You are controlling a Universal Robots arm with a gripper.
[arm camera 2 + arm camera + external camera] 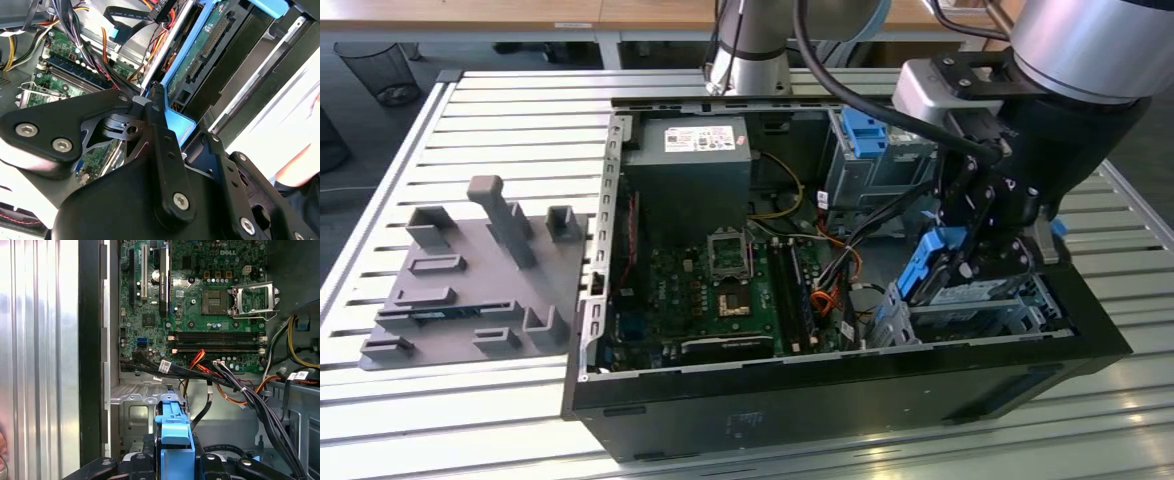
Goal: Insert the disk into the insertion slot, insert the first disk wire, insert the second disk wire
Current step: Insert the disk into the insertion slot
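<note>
Gripper (966,268) fingers clamp the disk (930,262) by its blue carrier, tilted over the slot (987,310); arm (1067,110) hides most of both in the exterior view.

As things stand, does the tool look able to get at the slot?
Likely yes: the tool, gripping the disk, sits just above the slot; cables run close by but seem clear.
</note>
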